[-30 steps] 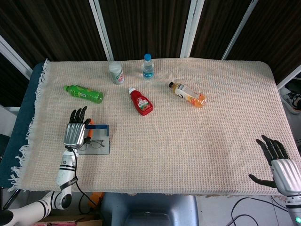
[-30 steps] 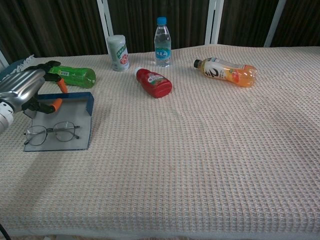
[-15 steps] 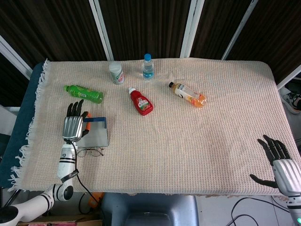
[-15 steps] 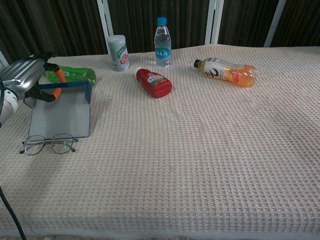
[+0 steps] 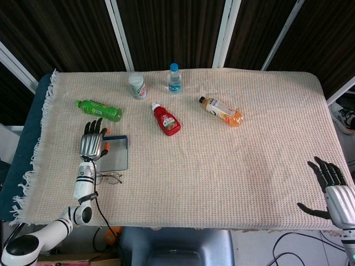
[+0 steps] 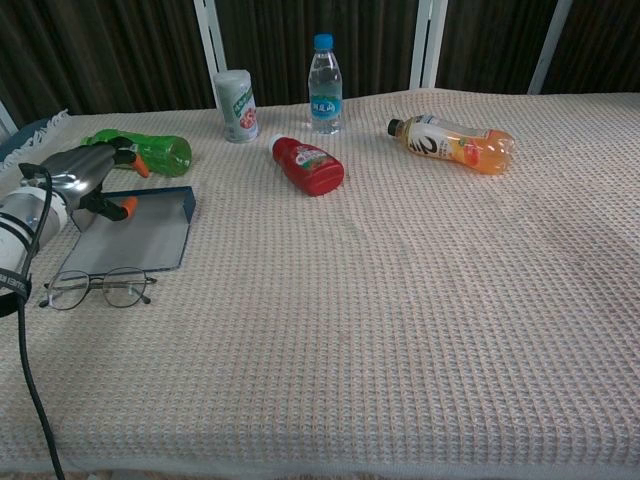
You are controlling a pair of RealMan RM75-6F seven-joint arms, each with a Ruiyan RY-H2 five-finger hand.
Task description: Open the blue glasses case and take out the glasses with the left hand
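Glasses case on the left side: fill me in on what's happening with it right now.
The blue glasses case lies open on the woven cloth, and the glasses sit on the cloth just in front of it, outside the case. The left hand is at the case's far left edge; whether it grips it is unclear. The right hand hangs open at the table's right edge, holding nothing.

A cream waffle-weave cloth [image 5: 233, 166] covered the surface, its fringe [image 5: 34, 160] hanging at nine o'clock over a dark blue edge [image 5: 25, 144]. Toward twelve o'clock hung dark curtains [image 5: 166, 27] crossed by slanting white frame bars [image 5: 119, 30]. Lighting was even and bright.
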